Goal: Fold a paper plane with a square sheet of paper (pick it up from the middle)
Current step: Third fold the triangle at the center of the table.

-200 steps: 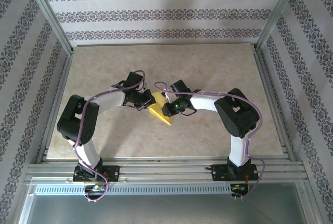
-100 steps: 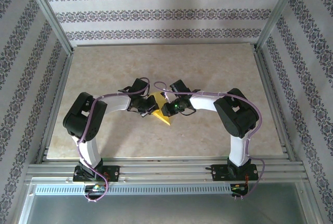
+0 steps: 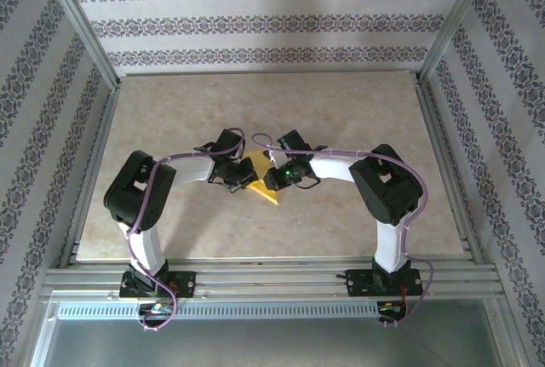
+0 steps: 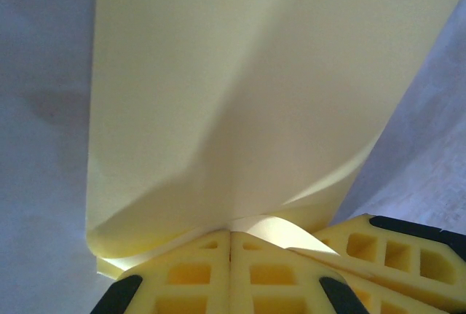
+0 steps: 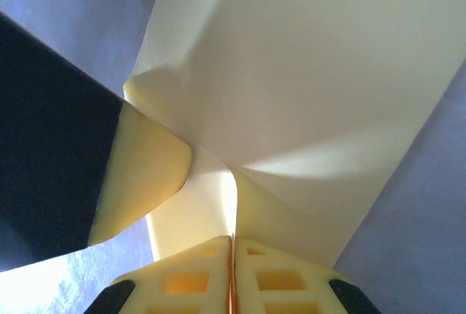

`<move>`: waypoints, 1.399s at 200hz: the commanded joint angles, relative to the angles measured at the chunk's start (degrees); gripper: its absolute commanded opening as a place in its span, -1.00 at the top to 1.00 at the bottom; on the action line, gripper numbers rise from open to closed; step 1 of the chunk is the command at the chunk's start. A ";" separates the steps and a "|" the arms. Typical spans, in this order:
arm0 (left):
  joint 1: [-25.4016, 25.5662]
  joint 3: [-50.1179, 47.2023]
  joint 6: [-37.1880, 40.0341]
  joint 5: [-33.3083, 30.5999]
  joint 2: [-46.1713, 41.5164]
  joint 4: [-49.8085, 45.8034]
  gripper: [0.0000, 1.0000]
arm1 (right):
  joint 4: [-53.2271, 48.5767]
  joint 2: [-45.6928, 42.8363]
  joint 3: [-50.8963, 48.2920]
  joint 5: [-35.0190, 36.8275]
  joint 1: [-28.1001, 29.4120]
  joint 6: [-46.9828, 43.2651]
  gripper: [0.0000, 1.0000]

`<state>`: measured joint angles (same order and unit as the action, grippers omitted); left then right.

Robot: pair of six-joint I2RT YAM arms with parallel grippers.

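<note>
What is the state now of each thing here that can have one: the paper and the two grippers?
yellow sheet of paper: folded over and curved, pinched between both grippers.
left gripper: shut on the yellow sheet of paper.
right gripper: shut on the yellow sheet of paper.

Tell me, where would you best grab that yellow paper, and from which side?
By an edge, pinched flat from the side, I'd say. The paper is thin and curls, so only an edge can be pinched. That is how it is held now: the left gripper is shut on its left edge and the right gripper close beside it, each coming from its own side.
</note>
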<state>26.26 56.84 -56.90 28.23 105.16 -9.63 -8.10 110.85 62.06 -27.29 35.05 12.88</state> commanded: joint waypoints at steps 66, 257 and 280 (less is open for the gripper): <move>0.78 -4.59 -1.11 -1.56 -1.36 0.87 0.93 | -3.25 2.61 0.32 2.26 0.63 -0.49 0.76; 0.79 -12.00 3.33 -5.54 0.53 5.89 0.94 | -4.80 -13.93 -2.35 0.06 -4.07 10.98 0.30; 0.81 -11.59 3.55 -5.61 0.74 5.49 0.95 | -7.42 -14.90 -2.47 -3.12 -2.98 10.23 0.39</move>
<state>26.26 46.89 -55.29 28.05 102.04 5.23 -11.77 96.92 60.86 -28.14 30.85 22.55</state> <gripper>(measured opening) 0.064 0.323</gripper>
